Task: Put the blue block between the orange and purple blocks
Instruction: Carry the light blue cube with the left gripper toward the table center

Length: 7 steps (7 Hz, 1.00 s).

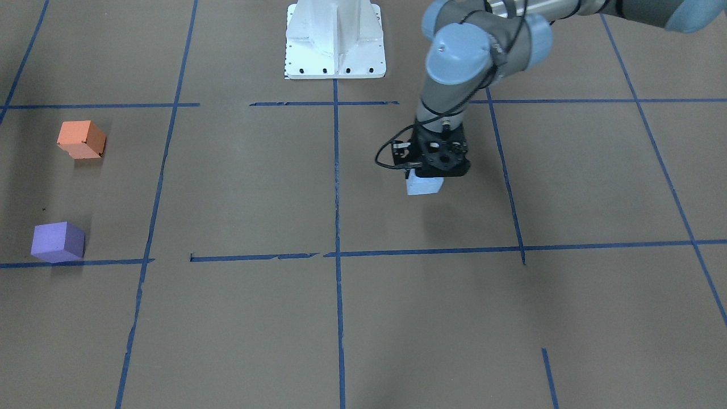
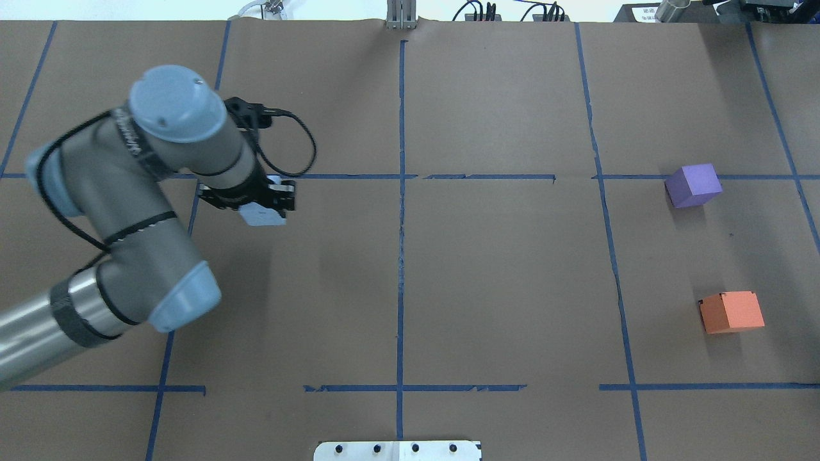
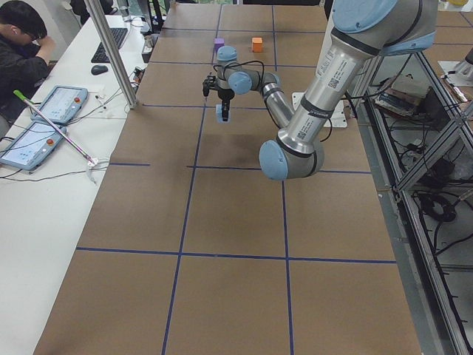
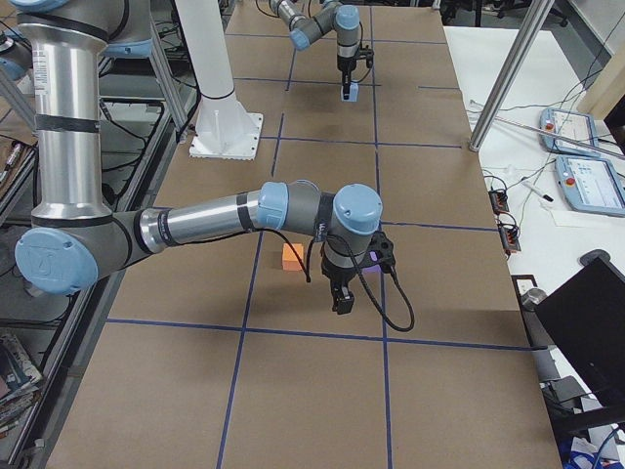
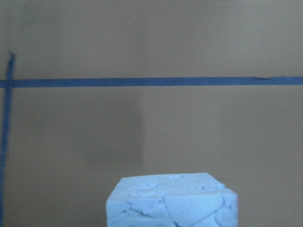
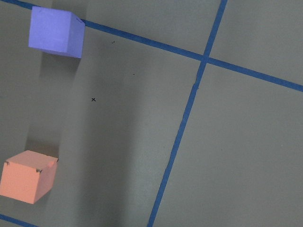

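My left gripper [image 1: 427, 178] [image 2: 261, 209] is shut on the pale blue block [image 1: 425, 186] [image 2: 263, 216] and holds it a little above the brown table. The block fills the bottom of the left wrist view [image 5: 171, 201]. The orange block [image 1: 82, 139] [image 2: 731, 312] [image 6: 27, 176] and the purple block [image 1: 58, 241] [image 2: 693, 185] [image 6: 56, 32] sit apart at the table's far right side, with a bare gap between them. My right gripper [image 4: 342, 303] shows only in the exterior right view, hovering near those two blocks; I cannot tell whether it is open or shut.
Blue tape lines [image 2: 401, 192] divide the table into squares. The white robot base [image 1: 335, 40] [image 2: 397, 451] stands at the table's near edge. An operator [image 3: 22, 37] sits at a side desk with tablets [image 3: 44, 122].
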{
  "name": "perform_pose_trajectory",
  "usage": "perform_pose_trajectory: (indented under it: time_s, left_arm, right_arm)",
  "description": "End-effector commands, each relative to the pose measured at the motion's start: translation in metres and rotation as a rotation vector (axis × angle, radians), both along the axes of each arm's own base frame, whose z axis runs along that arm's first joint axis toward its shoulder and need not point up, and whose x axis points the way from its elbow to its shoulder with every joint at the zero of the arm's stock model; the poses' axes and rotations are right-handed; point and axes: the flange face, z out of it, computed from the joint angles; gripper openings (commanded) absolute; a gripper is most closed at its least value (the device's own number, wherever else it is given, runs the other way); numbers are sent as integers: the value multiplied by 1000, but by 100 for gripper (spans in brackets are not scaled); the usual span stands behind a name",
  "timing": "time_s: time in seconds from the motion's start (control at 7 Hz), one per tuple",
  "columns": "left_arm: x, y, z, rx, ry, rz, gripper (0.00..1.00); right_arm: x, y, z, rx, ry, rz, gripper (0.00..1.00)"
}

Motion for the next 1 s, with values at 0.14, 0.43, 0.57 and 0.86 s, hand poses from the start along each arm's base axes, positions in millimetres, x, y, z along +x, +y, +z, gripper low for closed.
perform_pose_trajectory:
  time_s: [0.14,0.43,0.57,0.86]
  left_arm:
    - [129,31,-35,6,32,-10,41]
    - [141,33,-25,14,36,2,100]
    - [138,30,-27,33,30,-15,100]
    - [95,16,-51,68,10,-13,100]
  right_arm:
    - [0,0,2,-4,0,0,100]
    - [0,0,1,-2,0,0,100]
    - [0,0,0,-1,-2,0,100]
    - [-1,0,-1,1,-11,2,100]
